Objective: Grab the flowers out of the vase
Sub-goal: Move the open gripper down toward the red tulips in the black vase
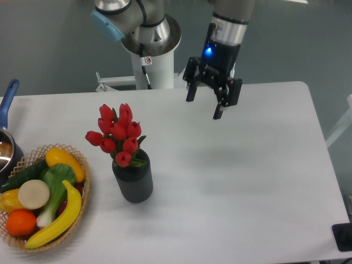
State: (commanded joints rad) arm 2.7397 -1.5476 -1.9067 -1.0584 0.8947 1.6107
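Far to the left of the pincer and lower in the picture, at the table's left edge, a pot [5, 151] with a blue handle is cut off by the frame, and just below it sits a wicker basket [82, 165] holding a banana [58, 220], an orange [21, 221], a cucumber [25, 173], a yellow pepper [63, 160], a leafy green vegetable [55, 184] and a pale round slice [34, 194]. Closer to the pincer, though well apart from it to its lower left, stands the vase [133, 180], dark and ribbed, upright on the white table [247, 181]. The flowers [117, 135] are in the vase's mouth, the red buds bunched above the rim and leaning a little to the left, with a bit of green leaf showing at the rim; the stems are hidden inside. Behind, up and to the left of the pincer, is the arm's white base column [151, 55]. The pincer [204, 105] hangs in the air over the far part of the table, tilted, with its two black fingers spread wide and nothing between them; a blue light glows on the wrist above it. Far to its lower right, at the table's right edge, a small dark object [344, 236] is partly cut off and cannot be identified.
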